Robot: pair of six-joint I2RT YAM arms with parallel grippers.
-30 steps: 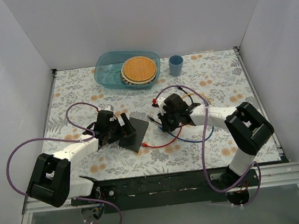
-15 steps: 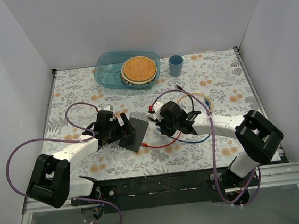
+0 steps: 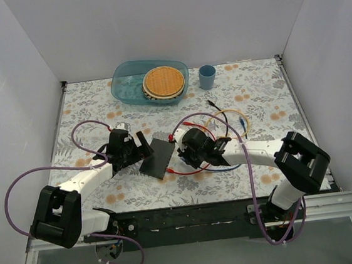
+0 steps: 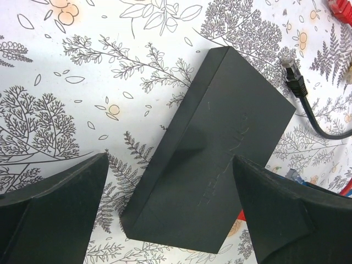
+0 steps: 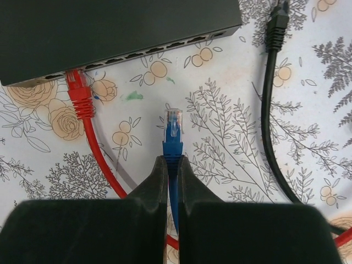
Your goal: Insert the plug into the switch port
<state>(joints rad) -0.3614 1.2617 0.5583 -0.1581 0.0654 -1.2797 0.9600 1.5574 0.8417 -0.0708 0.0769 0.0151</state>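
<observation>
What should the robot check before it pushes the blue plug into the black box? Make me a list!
1. Blue plug gripped: ok. The right gripper jaws pinch it at its cable end.
2. Plug facing the switch sockets: ok. The tip points at the row, with a gap between.
3. Free socket: ok. The red plug fills one and the others look empty.
4. Switch held steady: not ok. The left gripper jaws sit open on either side, not touching.
5. Black cable clear: ok, it lies off to the side.
6. Clip facing the right way: cannot tell.
</observation>
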